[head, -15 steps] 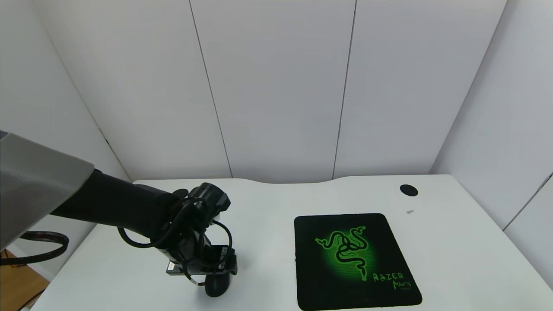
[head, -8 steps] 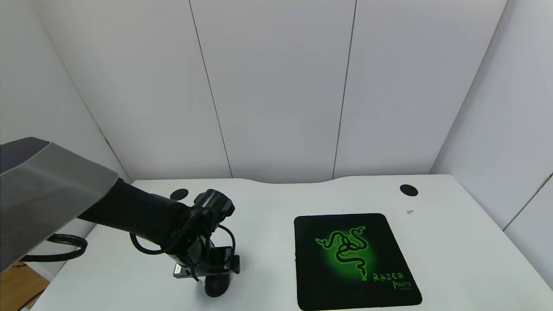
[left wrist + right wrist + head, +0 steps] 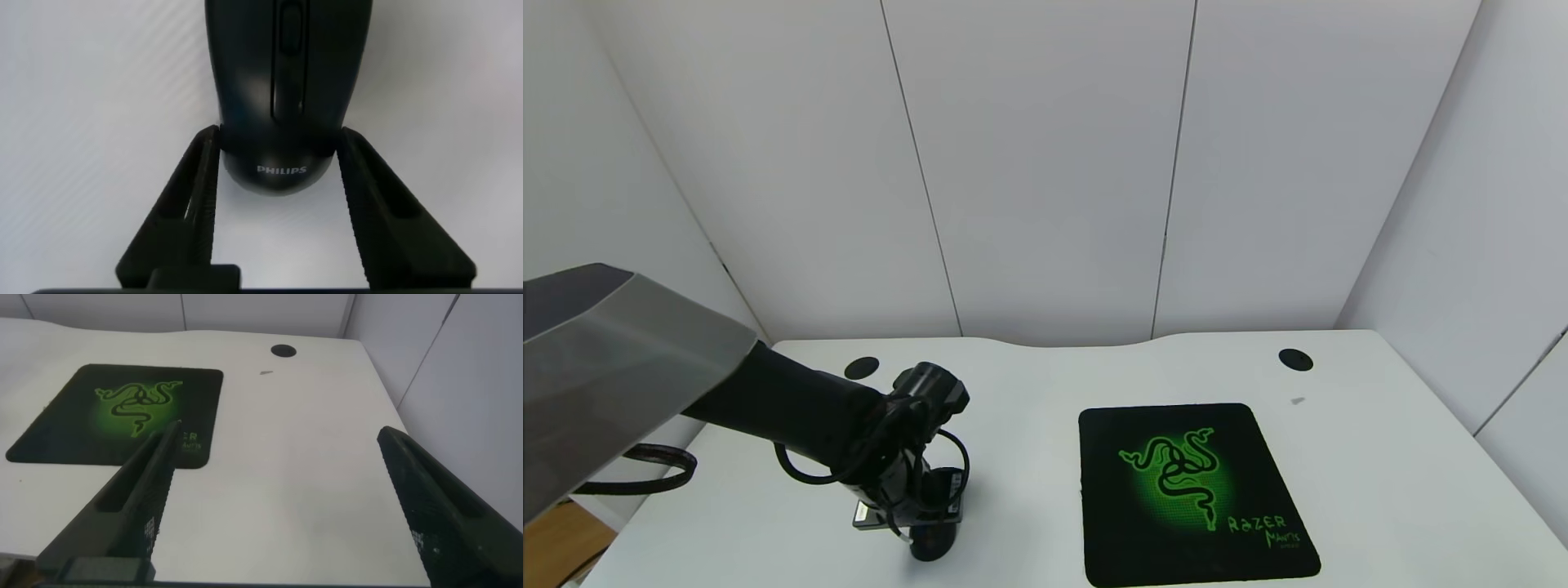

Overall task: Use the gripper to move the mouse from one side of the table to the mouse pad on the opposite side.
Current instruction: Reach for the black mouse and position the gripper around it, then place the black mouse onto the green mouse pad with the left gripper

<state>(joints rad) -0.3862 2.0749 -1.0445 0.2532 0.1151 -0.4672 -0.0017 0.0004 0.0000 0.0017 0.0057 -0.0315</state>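
The glossy black mouse (image 3: pixel 933 541) lies on the white table (image 3: pixel 1029 384) near its front left edge. In the left wrist view the mouse (image 3: pixel 282 82) shows a white PHILIPS logo on its back. My left gripper (image 3: pixel 928 527) reaches down over it, and in the left wrist view the gripper (image 3: pixel 278 140) has both fingertips pressed against the sides of the mouse's rear. The black mouse pad (image 3: pixel 1188 490) with its green snake logo lies on the right half of the table. My right gripper (image 3: pixel 279 433) is open and empty over the table's right front, with the pad (image 3: pixel 122 408) beyond it.
Two round black cable holes sit near the back edge, one at the left (image 3: pixel 861 367) and one at the right (image 3: pixel 1295 359). A small grey speck (image 3: pixel 1298 400) lies near the right hole. White wall panels enclose the table at the back and on both sides.
My left arm has come down a little. The left gripper's jaws have narrowed onto the mouse. The mouse has stayed in place.
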